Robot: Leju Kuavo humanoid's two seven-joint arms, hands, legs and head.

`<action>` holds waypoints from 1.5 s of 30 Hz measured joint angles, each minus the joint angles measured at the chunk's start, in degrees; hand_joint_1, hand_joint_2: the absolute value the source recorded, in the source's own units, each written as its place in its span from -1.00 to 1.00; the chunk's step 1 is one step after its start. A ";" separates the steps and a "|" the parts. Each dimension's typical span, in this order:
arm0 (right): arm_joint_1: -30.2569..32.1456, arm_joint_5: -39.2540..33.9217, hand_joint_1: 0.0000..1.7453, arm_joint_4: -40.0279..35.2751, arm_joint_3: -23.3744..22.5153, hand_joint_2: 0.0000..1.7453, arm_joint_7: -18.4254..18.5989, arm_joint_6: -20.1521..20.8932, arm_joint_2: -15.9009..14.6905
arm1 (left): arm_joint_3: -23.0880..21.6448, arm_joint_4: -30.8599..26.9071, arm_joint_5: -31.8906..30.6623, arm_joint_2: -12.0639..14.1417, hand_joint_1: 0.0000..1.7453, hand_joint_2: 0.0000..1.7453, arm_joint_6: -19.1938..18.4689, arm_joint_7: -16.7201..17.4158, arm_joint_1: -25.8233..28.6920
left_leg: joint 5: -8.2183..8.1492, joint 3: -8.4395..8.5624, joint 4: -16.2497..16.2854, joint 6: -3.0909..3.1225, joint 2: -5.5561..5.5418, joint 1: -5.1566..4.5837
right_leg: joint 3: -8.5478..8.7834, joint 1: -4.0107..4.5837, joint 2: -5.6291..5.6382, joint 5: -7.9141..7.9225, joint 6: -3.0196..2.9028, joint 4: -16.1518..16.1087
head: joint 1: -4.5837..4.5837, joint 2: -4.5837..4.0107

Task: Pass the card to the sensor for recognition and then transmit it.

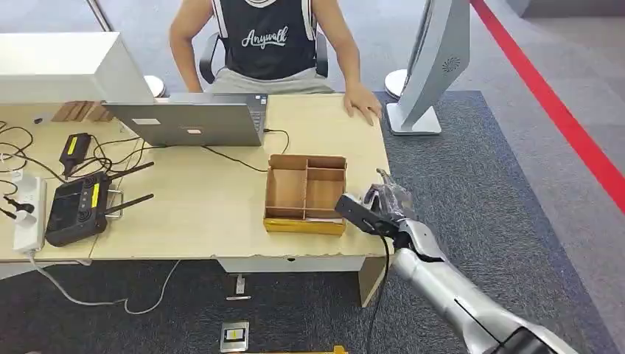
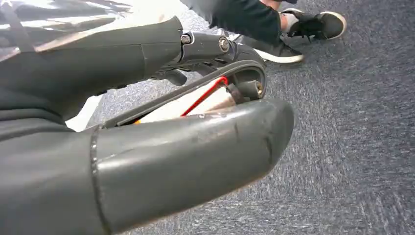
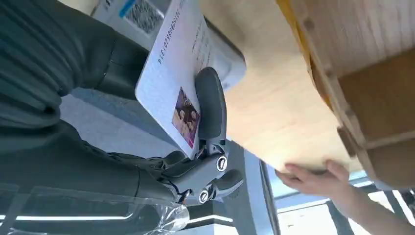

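right wrist view: right hand [image 3: 98, 112] fingers [image 3: 210, 105] pinching card [image 3: 178, 73] beside wooden tray [image 3: 372, 88], above table [image 3: 264, 98] edge.

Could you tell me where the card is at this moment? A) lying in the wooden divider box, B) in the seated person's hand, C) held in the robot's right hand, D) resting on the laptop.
C: in the right wrist view the card sits pinched in the right hand, above the table beside the wooden box.
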 joint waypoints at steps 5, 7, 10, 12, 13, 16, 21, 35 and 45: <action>-2.36 -0.83 1.00 -2.65 -1.42 1.00 1.16 0.11 -1.27 | 0.00 0.00 0.00 0.02 -1.00 -1.00 0.00 -0.57 0.01 | 0.00 0.01 0.01 0.00 0.00 0.00 | 0.00 0.00 0.00 0.01 -0.01 0.00 | 0.00 0.00; -3.18 -1.14 1.00 -3.81 -2.10 1.00 1.43 0.15 -1.68 | 0.00 0.00 0.00 0.02 -1.00 -1.00 0.00 -0.85 0.01 | 0.00 0.02 0.00 0.00 0.01 0.00 | 0.00 0.00 0.00 0.01 -0.01 0.00 | 0.02 0.00; -4.00 -1.51 1.00 -4.84 -2.58 1.00 1.45 0.11 -2.21 | 0.00 0.00 0.00 0.02 -1.00 -1.00 0.00 -0.98 0.01 | 0.00 0.02 0.01 0.00 0.00 0.00 | 0.01 0.00 0.00 0.02 -0.01 0.00 | 0.00 0.00; -4.70 -1.51 1.00 -5.91 -3.02 1.00 1.45 0.07 -2.49 | 0.00 0.00 0.00 0.02 -1.00 -1.00 0.04 -1.01 0.02 | 0.01 -0.01 0.01 0.00 0.01 0.00 | 0.00 0.00 0.00 0.02 -0.01 0.02 | 0.00 0.00; -5.35 -0.95 1.00 -6.91 -3.41 1.00 1.47 0.04 -2.80 | -0.06 0.00 0.00 0.02 -1.00 -1.00 0.09 -0.96 0.04 | 0.01 -0.03 0.01 0.00 0.01 -0.01 | -0.02 -0.01 0.00 0.02 -0.01 0.02 | 0.00 0.00; -8.15 1.18 1.00 -8.55 -3.89 1.00 1.86 0.15 -3.26 | -0.22 0.00 0.00 0.00 -1.00 -1.00 0.11 -0.59 0.05 | 0.01 0.01 0.01 0.00 0.01 0.00 | -0.01 0.00 0.01 0.02 -0.01 0.01 | 0.00 0.00; -11.57 4.90 1.00 -10.08 -3.78 1.00 2.32 2.34 -3.19 | -0.81 0.00 -0.04 -0.02 -1.00 -1.00 0.09 -0.63 0.07 | 0.02 -0.01 0.01 -0.01 0.00 0.01 | 0.00 0.01 0.00 0.02 -0.01 0.03 | 0.02 0.00; -23.37 6.43 1.00 -2.33 -1.53 1.00 -0.80 6.69 4.00 | -4.68 -0.02 -0.04 -0.02 -1.00 -1.00 -0.61 -0.53 -0.20 | 0.04 -0.02 0.00 -0.04 0.00 0.05 | -0.01 0.05 0.00 0.02 -0.01 0.05 | 0.00 0.00; -26.77 6.36 -1.00 6.79 0.09 1.00 -2.03 6.45 9.03 | -6.08 -0.07 -0.02 0.07 -1.00 -1.00 -0.61 -0.42 0.02 | 0.03 -0.02 0.00 -0.04 -0.01 0.05 | -0.02 0.05 0.00 0.02 -0.01 0.03 | 0.00 0.00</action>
